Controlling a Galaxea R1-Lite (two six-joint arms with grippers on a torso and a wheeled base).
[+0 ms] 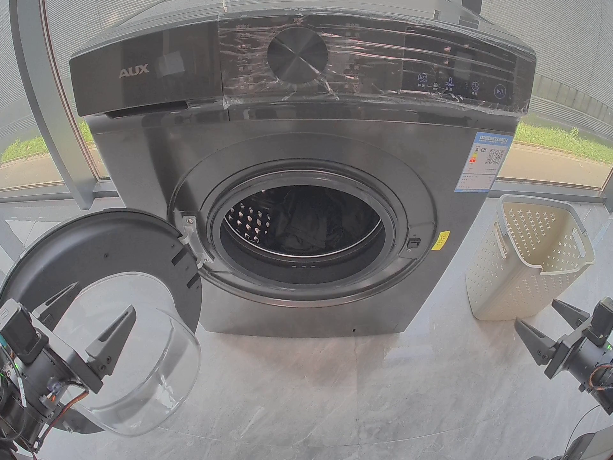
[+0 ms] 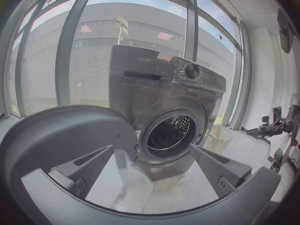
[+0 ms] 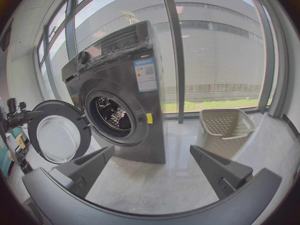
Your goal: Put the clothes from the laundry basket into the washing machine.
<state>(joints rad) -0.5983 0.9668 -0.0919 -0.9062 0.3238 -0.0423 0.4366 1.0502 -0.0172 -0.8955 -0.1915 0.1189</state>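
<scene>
A grey front-loading washing machine (image 1: pixel 300 161) stands ahead with its round door (image 1: pixel 115 269) swung wide to the left. Dark clothes (image 1: pixel 306 222) lie inside the drum. A cream laundry basket (image 1: pixel 527 257) sits on the floor to the machine's right, and I see nothing in it. My left gripper (image 1: pixel 89 314) hangs open just in front of the door's glass bowl. My right gripper (image 1: pixel 552 327) is open too, low at the right, close in front of the basket. In the wrist views the left gripper (image 2: pixel 150 158) and the right gripper (image 3: pixel 150 160) hold nothing.
Pale marbled floor (image 1: pixel 357 391) stretches in front of the machine. Tall windows and metal frames (image 1: pixel 45 97) stand behind it. The open door takes up the space at the lower left.
</scene>
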